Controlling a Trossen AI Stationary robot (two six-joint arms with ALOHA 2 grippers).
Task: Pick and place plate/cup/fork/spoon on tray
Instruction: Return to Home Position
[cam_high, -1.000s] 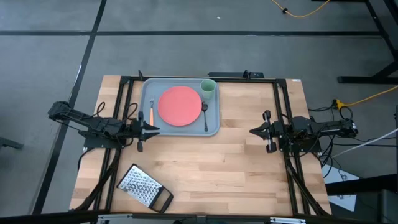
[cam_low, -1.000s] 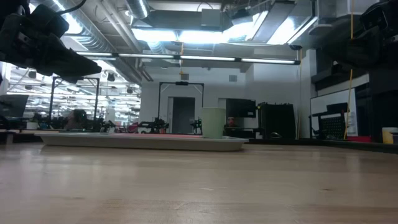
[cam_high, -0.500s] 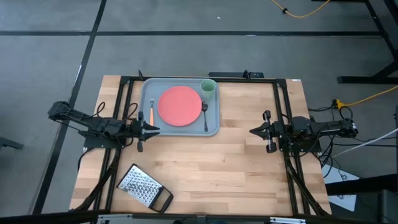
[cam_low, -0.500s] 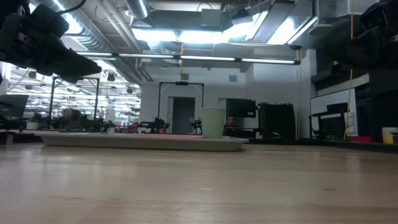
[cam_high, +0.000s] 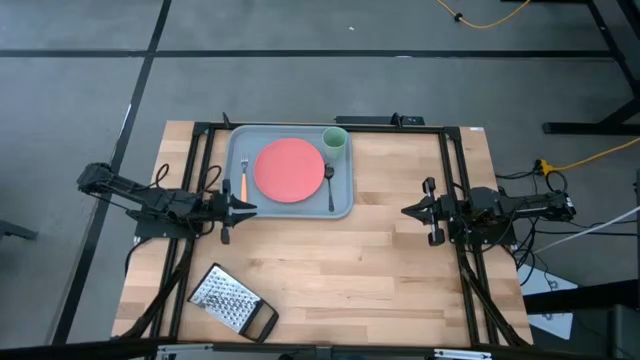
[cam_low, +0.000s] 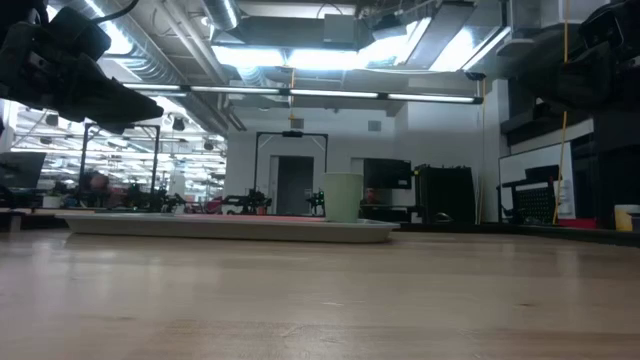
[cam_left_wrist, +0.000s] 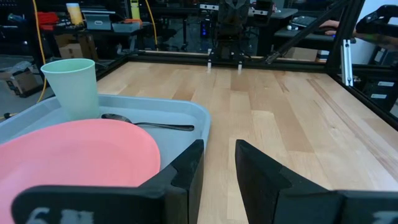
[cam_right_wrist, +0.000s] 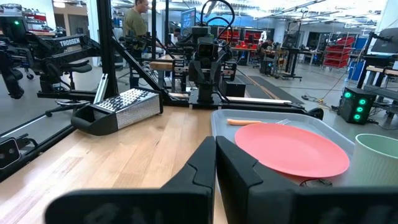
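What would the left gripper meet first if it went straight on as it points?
Probably the right gripper, facing it across the table; the left gripper might skim the tray first, height unclear.

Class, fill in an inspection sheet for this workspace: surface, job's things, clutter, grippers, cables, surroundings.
Surface: wooden table, no spills seen.
Job's things: plate, cup, fork and spoon all on the tray; the fork is left of the plate, the spoon right.
Clutter: grater at the table's near left.
Grippers: left gripper just off the tray, fingers slightly apart, empty; right gripper shut, empty.
Cables: yellow cable on the floor.
Surroundings: a person stands beyond the table.
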